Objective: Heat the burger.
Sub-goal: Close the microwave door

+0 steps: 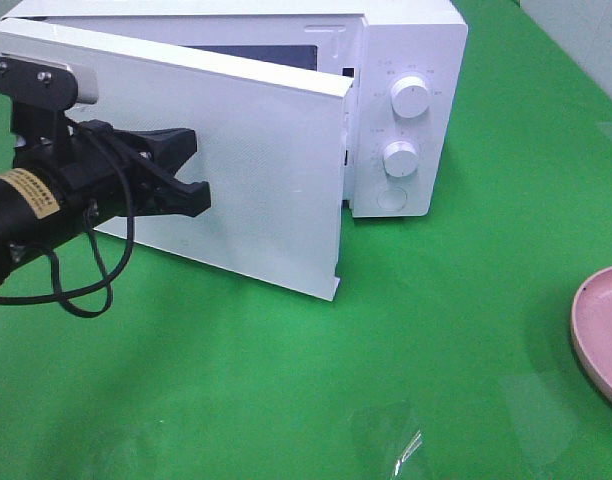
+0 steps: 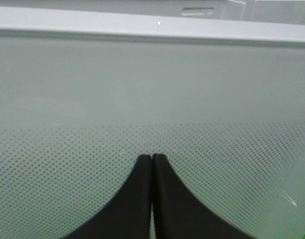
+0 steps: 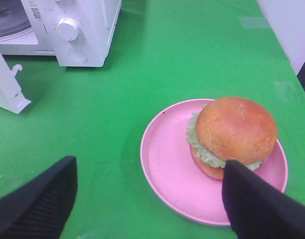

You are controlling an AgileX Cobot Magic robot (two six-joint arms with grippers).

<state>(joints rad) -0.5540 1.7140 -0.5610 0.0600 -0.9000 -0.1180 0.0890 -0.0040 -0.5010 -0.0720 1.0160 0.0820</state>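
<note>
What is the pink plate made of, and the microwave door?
The pink plate looks like plastic, maybe melamine: even matte pink, thin raised rim, soft sheen. The microwave door seems to be glossy white plastic or painted metal, with a window panel covered in tiny dots; whether that is glass I can't tell.

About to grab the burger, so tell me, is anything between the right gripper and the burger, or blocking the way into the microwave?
Nothing visible is between the right gripper and the burger, but the microwave door and the left arm block the way in. The right gripper hangs open above the burger on the pink plate. The microwave door is only partly open, with the shut left gripper at its face, and it stands between the burger and the microwave's inside.
</note>
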